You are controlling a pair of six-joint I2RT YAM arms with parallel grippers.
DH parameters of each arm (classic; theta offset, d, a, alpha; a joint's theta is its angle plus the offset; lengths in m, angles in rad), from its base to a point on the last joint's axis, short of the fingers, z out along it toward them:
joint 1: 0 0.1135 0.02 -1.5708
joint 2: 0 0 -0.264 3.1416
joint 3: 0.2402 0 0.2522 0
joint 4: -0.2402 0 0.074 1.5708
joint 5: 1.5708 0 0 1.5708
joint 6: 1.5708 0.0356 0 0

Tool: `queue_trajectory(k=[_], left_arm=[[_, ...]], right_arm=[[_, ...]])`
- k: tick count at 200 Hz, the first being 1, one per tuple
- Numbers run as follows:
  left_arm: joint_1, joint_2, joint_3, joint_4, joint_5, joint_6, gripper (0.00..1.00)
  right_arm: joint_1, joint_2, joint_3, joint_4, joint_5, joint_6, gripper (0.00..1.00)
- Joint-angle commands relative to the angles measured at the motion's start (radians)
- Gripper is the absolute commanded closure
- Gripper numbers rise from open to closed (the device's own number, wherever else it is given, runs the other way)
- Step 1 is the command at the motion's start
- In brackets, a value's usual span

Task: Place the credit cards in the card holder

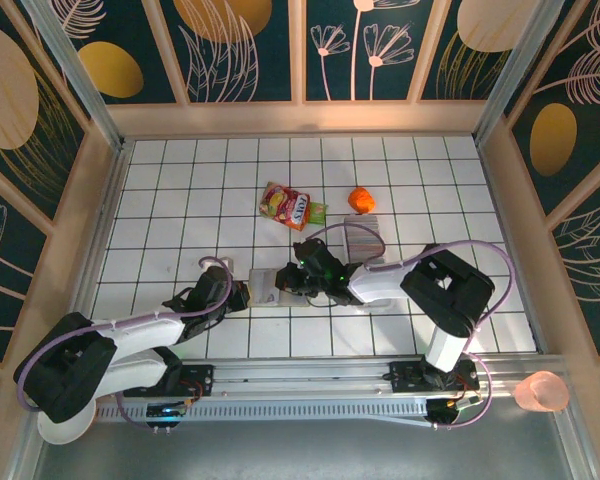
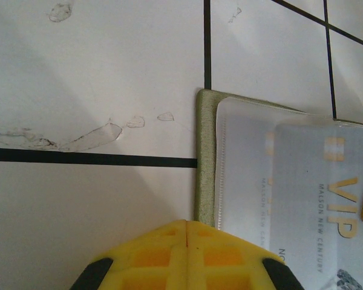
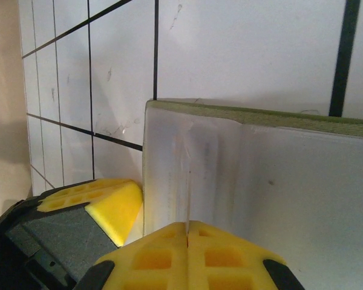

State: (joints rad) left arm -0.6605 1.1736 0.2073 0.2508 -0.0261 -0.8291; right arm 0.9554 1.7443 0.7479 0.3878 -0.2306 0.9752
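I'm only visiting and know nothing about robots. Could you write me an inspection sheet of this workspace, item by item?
Surface: white tiled table with black grid lines and some scuff marks.
Job's things: olive card holder lies open, with a VIP card at its clear pocket. The credit cards sit as a striped block farther back.
Clutter: snack packet and orange object.
Grippers: left gripper and right gripper are both shut, the left one's tips at the holder's edge, the right one's pinching its clear pocket.
Cables: purple cables loop along both arms.
Surroundings: dark floral wall panels; pink cup-like object off the table.
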Motion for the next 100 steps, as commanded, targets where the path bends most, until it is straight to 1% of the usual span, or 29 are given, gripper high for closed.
queue_trajectory(k=[1, 15, 19, 60, 81, 100], left_arm=[[-0.003, 0.018, -0.002, 0.021, 0.028, 0.022, 1.00], [-0.003, 0.018, -0.002, 0.023, 0.029, 0.021, 1.00], [-0.003, 0.020, -0.003, 0.024, 0.029, 0.021, 1.00], [-0.002, 0.018, -0.005, 0.026, 0.035, 0.021, 1.00], [-0.003, 0.012, -0.003, 0.019, 0.036, 0.021, 1.00], [-0.003, 0.003, -0.003, 0.014, 0.038, 0.022, 1.00]], right_arm=[[0.001, 0.032, 0.017, -0.004, -0.029, -0.010, 1.00], [0.002, 0.034, 0.019, -0.011, -0.033, -0.011, 1.00], [0.003, 0.035, 0.020, -0.016, -0.034, -0.013, 0.98], [0.004, 0.020, 0.051, -0.105, 0.005, -0.046, 0.71], [0.009, -0.005, 0.077, -0.192, 0.065, -0.078, 0.66], [0.013, -0.011, 0.097, -0.241, 0.096, -0.096, 0.65]])
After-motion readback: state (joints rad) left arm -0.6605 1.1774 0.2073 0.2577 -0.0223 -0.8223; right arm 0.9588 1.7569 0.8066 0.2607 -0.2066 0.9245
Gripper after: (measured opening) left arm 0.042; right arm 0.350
